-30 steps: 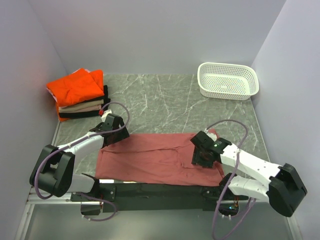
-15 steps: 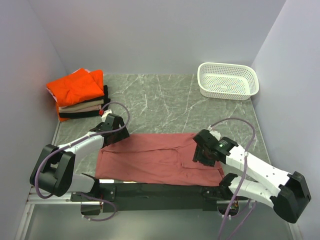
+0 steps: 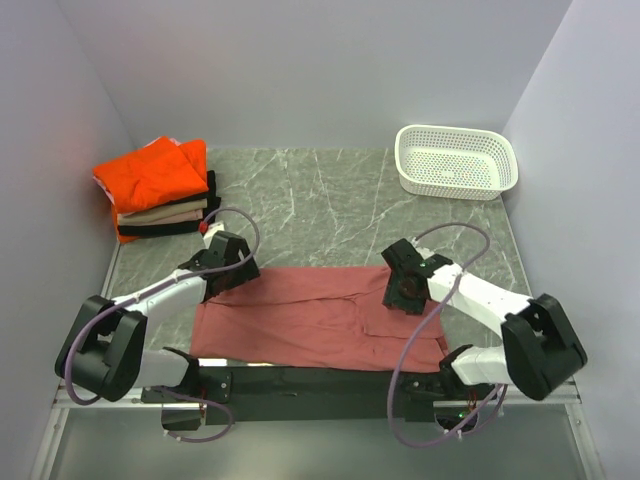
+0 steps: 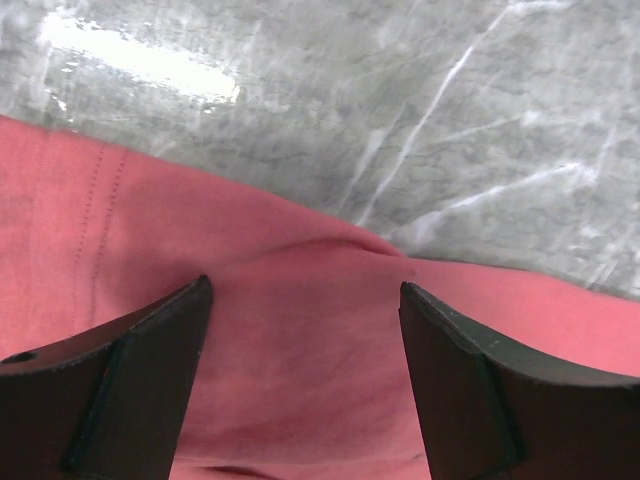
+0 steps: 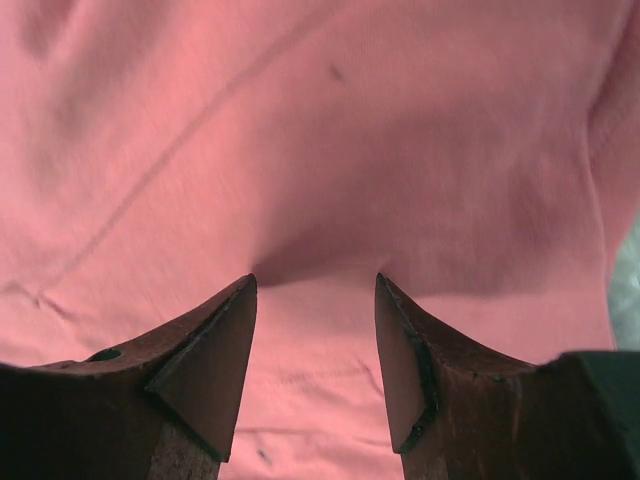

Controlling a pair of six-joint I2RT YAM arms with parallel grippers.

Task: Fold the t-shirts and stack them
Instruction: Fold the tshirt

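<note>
While both arms reach in from near edge, salmon shirt [image 3: 310, 315] lies spread flat on worktop [image 3: 330, 200] between them, long side running left to right. Left fingers [image 3: 232, 268] apart, low over shirt's far-left edge; small raised pucker of cloth in gap, bare marble just beyond. Right fingers [image 3: 403, 290] apart too, down at shirt's far-right part, shallow ridge of cloth between tips, nothing clamped. Far-left corner: folded stack, orange shirt [image 3: 152, 177] on top, beige shirt [image 3: 165, 212] under it, black shirt [image 3: 150, 230] lowest. White basket [image 3: 456, 186] far right, well apart.
</note>
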